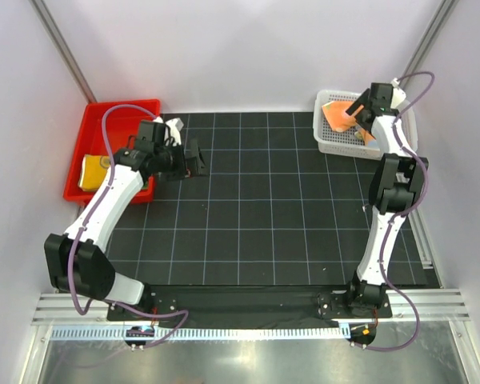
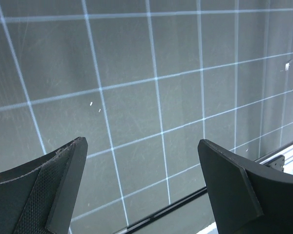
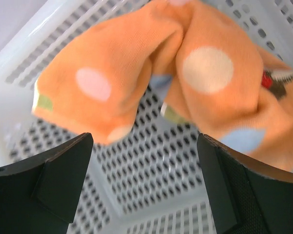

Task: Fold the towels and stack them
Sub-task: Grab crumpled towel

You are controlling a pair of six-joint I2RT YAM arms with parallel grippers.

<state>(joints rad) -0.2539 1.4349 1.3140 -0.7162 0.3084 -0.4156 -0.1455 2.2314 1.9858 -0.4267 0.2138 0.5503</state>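
The orange towel with pastel dots (image 3: 136, 63) lies bunched up in the white basket (image 1: 336, 146) at the far right corner of the table. The right gripper (image 3: 144, 146) hangs just over it. Its two fingers stand wide apart and pinch nothing. A yellow towel (image 1: 91, 172) lies in the red tray (image 1: 120, 108) at the far left, partly hidden by the left arm. The left gripper (image 2: 141, 146) is just beside the tray, over the black mat (image 1: 264, 208). Its fingers are spread wide too, with only the mat between them.
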